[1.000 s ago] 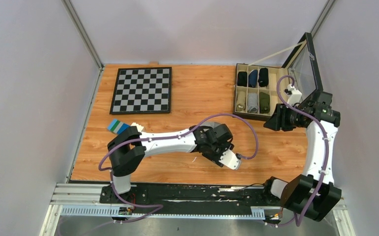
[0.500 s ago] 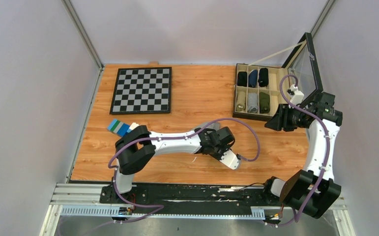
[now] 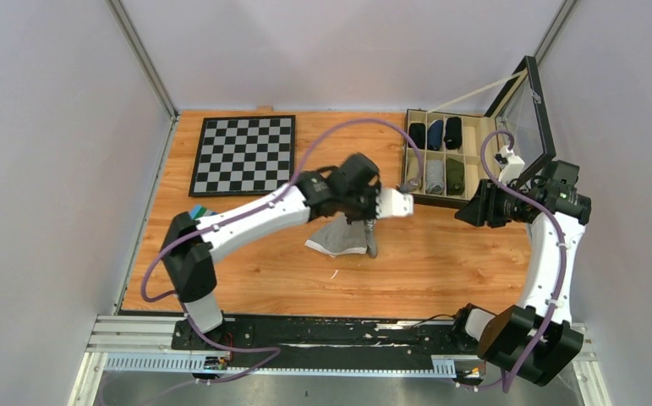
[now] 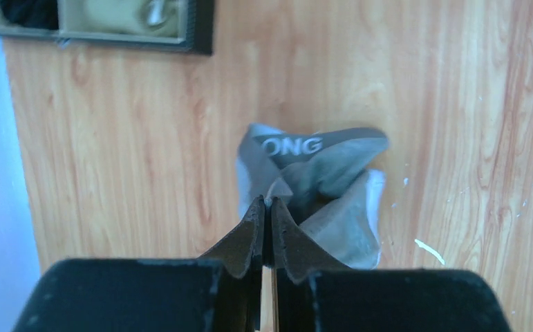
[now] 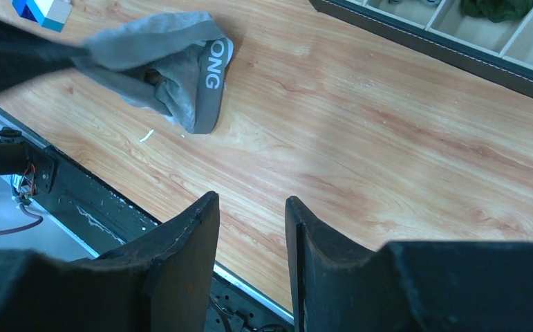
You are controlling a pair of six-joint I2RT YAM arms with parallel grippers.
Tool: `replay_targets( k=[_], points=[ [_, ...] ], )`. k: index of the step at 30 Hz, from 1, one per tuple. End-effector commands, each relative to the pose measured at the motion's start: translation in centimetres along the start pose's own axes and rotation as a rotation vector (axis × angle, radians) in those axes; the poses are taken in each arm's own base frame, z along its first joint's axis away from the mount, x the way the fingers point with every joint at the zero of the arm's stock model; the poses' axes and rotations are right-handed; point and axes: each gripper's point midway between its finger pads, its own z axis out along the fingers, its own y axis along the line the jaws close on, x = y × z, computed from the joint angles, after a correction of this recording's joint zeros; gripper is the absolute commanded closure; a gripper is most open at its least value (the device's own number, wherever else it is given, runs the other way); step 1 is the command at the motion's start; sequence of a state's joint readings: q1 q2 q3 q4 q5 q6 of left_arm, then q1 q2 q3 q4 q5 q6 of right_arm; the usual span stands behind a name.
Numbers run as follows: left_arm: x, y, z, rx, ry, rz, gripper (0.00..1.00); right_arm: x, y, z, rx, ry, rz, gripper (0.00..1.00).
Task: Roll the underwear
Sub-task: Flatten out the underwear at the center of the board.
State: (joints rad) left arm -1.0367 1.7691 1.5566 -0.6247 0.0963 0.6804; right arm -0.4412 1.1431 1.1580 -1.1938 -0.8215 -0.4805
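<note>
From above, we see the left arm stretched across to the middle of the tabletop, its jaws over the grey underwear, which lies crumpled in front of the compartment box. The box's lid stands open and rolled items fill most of its cells. A chessboard sits at the far left, a blue and green block near it. The right arm holds its jaws above the tabletop just by the box's near right corner. From the left wrist, we find the left jaws pressed together on a thin fold of the underwear. The rest bunches on the wood beneath, its dark waistband lettered "ONG" on the far side. From the right wrist, the right jaws stand moderately apart with nothing between them, over bare wood. Beyond them the underwear is drawn up at one end toward the left jaws, its waistband end resting on the tabletop.
</note>
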Motion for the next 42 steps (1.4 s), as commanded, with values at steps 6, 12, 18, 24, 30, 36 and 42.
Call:
replay_targets(
  k=[6,12,18,24,30,36,42],
  points=[
    [4.9,4.9,-7.4,0.017,-0.166,-0.635,0.94,-0.6,4.1,1.8,-0.097,0.016,-0.073,0.59],
    [11.5,7.6,-7.7,-0.005,-0.182,-0.924,0.94,2.1,5.8,7.8,-0.272,0.228,-0.024,0.55],
    [15.6,8.4,-7.0,-0.048,-0.154,-0.961,0.94,4.9,6.2,15.6,-0.272,0.450,-0.115,0.56],
    [17.3,8.7,-7.0,-0.034,-0.178,-1.051,0.93,2.7,3.3,22.7,-0.159,0.460,0.090,0.64],
    [17.1,8.9,-7.6,-0.041,-0.209,-1.056,0.92,0.7,1.6,26.5,-0.057,0.364,0.143,0.61],
    [16.8,8.8,-7.7,-0.037,-0.227,-1.064,0.92,1.2,2.4,29.2,-0.037,0.393,0.108,0.56],
    [16.4,8.8,-7.8,-0.029,-0.246,-1.068,0.91,2.5,1.8,29.5,0.068,0.428,0.088,0.64]
  ],
)
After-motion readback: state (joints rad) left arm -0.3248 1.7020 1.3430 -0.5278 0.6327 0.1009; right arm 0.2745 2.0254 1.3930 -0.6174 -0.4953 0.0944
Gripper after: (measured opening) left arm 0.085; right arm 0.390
